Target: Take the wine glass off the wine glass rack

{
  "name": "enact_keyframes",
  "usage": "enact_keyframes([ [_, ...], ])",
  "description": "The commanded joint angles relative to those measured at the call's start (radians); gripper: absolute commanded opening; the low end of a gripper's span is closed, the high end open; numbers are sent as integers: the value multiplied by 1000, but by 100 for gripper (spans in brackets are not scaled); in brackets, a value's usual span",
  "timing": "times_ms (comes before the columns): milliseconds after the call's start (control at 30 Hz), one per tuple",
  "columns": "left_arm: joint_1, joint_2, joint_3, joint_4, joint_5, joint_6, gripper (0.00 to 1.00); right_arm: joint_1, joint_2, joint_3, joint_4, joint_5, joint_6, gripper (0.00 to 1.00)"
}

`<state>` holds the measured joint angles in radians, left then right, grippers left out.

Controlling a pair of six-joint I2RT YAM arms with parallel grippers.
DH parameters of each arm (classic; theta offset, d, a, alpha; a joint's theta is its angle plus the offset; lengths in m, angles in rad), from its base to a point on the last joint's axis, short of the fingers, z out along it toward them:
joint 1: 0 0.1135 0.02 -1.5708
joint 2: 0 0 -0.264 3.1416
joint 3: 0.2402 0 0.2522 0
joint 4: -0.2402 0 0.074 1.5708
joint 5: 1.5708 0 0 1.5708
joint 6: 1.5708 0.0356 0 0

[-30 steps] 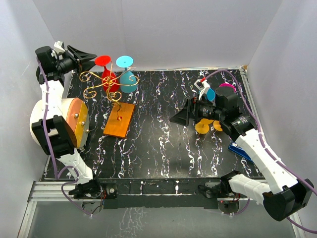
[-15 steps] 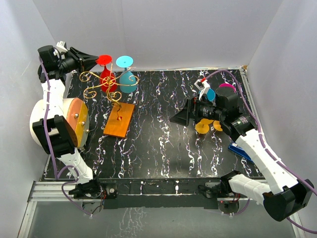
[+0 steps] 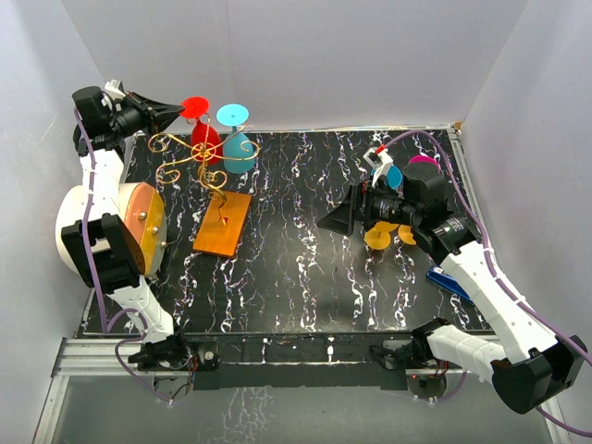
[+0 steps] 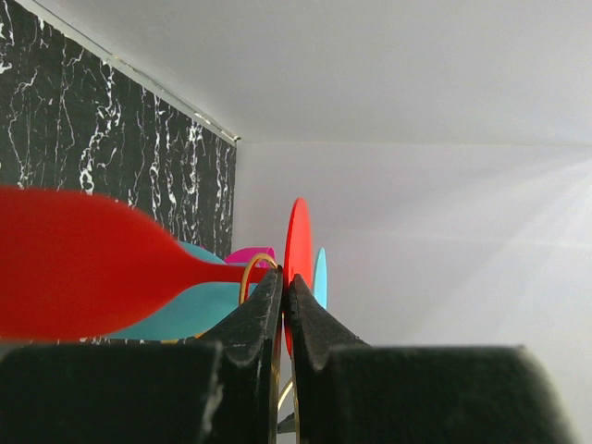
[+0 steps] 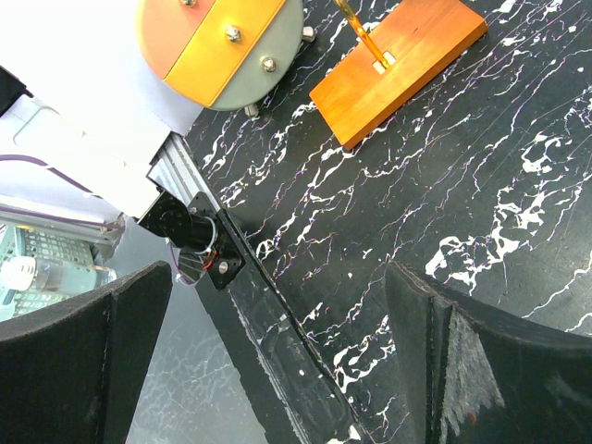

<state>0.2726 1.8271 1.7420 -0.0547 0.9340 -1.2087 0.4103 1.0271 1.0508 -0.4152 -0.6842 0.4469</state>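
Well, the left pincer is pinched on the foot of the red wine glass, which hangs on the wine glass rack just beside a cyan glass. The right pincer gapes empty over the bench.

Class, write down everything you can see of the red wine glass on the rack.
The red wine glass is solid red and plastic-looking, with a rounded bowl, a thin stem and a flat round foot. It hangs upside down, foot up and bowl down, in the gold scrolls of the wine glass rack at the far left of the table, just left of a teal glass. The left gripper is shut on the edge of its foot.
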Motion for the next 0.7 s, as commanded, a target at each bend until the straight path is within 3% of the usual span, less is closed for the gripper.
enact_keyframes([
  [0,0,-50,-20,75,36,-84,0,4,-31,29,65,-8,-2,98],
  [667,-17,-107,-50,76,49,-99,0,4,-37,12,86,-7,13,98],
])
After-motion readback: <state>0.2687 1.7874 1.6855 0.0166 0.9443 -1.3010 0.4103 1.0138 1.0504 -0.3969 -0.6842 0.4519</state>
